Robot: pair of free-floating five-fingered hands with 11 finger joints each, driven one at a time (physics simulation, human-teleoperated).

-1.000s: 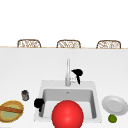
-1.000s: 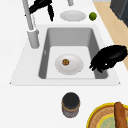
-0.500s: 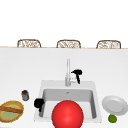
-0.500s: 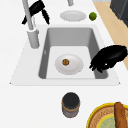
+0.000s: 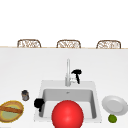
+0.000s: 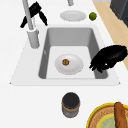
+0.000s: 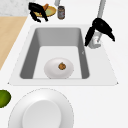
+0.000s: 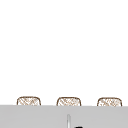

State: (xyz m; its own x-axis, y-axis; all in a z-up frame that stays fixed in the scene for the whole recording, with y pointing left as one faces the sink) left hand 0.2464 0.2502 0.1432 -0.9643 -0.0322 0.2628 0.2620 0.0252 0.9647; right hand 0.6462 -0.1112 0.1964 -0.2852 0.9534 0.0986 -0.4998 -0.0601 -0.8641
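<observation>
- Only our right hand has moved since a second ago: our left hand and every object sit where they did in the earlier front and left side views, so we judge that no grasp was made.
- Our right hand (image 5: pixel 76 74) hangs just beside the tall grey metal faucet (image 5: pixel 68 72); its fingers (image 7: pixel 88 37) point downward, straight and spread, released and holding nothing. From the right side view one finger seems to touch or nearly touch the faucet base; we cannot tell which.
- Our left hand (image 5: pixel 39 103) hovers over the left front corner of the white sink basin (image 6: pixel 62 26), fingers (image 6: pixel 96 65) loosely curled downward with nothing between them; we read it as relaxed.
- Inside the basin, a white round bowl (image 6: pixel 69 64) with a small brown lump at its middle lies on the floor, apart from both hands.
- On the table left of the sink stand a dark lidded jar (image 5: pixel 25 95) and a yellow-rimmed woven plate carrying a brown stick-shaped loaf (image 5: pixel 11 110).
- To the right sit a white empty plate (image 5: pixel 114 105) and a green lime (image 5: pixel 112 118) just beside it.
- A large red ball (image 5: pixel 67 114) covers the sink's front edge in the front view.
</observation>
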